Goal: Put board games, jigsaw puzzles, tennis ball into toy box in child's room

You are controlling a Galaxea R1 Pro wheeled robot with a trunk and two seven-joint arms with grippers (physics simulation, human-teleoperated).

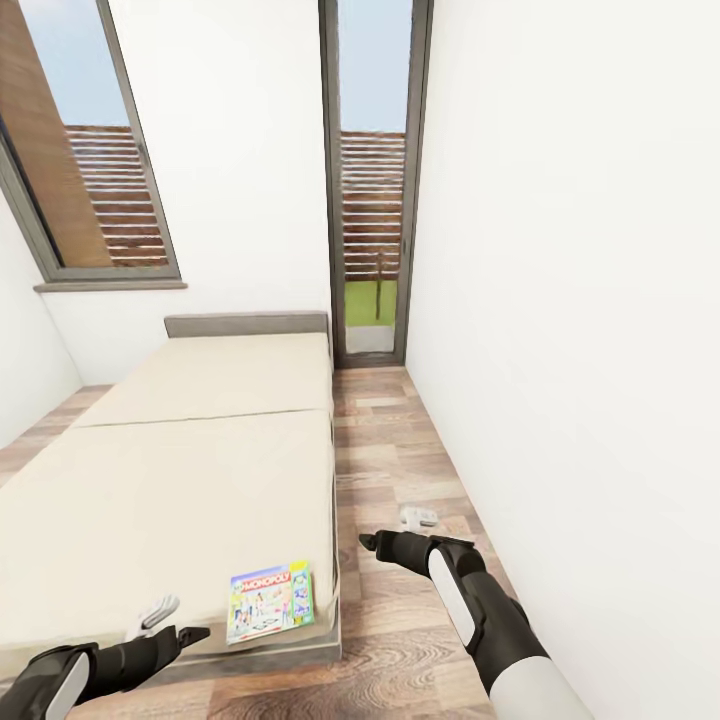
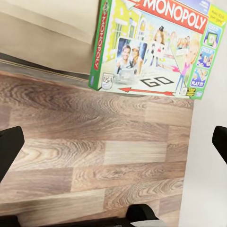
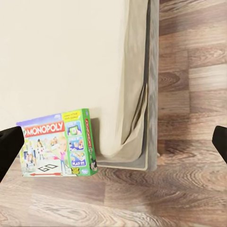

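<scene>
Wood-grain flooring (image 1: 400,470) runs under both my arms, and I stand at the foot corner of the bed (image 1: 200,450). Nearest to me, my left gripper (image 1: 175,628) hovers low beside the mattress edge with its fingers spread wide and nothing between them; in the left wrist view the dark fingertips (image 2: 9,146) sit far apart at either side. My right gripper (image 1: 372,543) hangs over the floor between the bed and the white wall (image 1: 570,350), equally wide and empty.

Just beyond my left gripper lies the Monopoly box (image 1: 270,600), flat on the mattress at the near right corner, its front edge reaching the bed's rim. I judge the step in hand to be picking up this board game. To do it well I should bring one gripper in low from the open floor side, slide a finger under the front edge and close across the thin depth of the box, keeping it level so it does not tip off the corner or slip. The bedding is soft, so pressing down would only sink it.

It is a slim rectangular carton (image 3: 59,149) with green sides, a red logo band, cartoon figures and a "GO" square on the lid.

Farther along, the pale mattress stretches to a grey headboard (image 1: 247,324), with a tall glass door (image 1: 372,180) and a window (image 1: 90,150) beyond.
</scene>
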